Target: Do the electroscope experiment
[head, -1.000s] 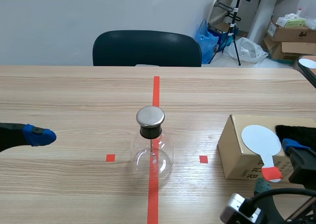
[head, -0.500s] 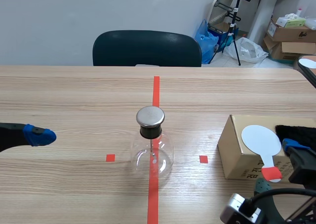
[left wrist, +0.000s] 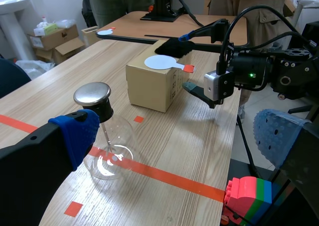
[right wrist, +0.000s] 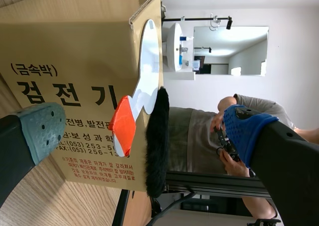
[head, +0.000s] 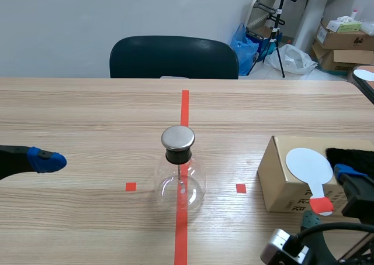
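The electroscope, a clear glass flask (head: 180, 182) with a round metal cap (head: 177, 137), stands on the red tape line at mid-table. At the right, a cardboard box (head: 279, 177) carries a white paddle (head: 307, 164) with an orange-red handle (head: 321, 205) and a black fur strip (head: 350, 156). My right gripper (head: 330, 198) is open by the box's near edge; in the right wrist view the handle (right wrist: 123, 126) and fur (right wrist: 157, 141) lie between its open fingers (right wrist: 42, 131), untouched. My left gripper (head: 47, 160) hovers open at the far left, well short of the flask (left wrist: 107, 153).
A dark chair (head: 173, 57) stands behind the table's far edge, with boxes and bags on the floor beyond. A coloured toy block (left wrist: 246, 193) shows beside the left gripper. A person (right wrist: 219, 131) stands past the box in the right wrist view.
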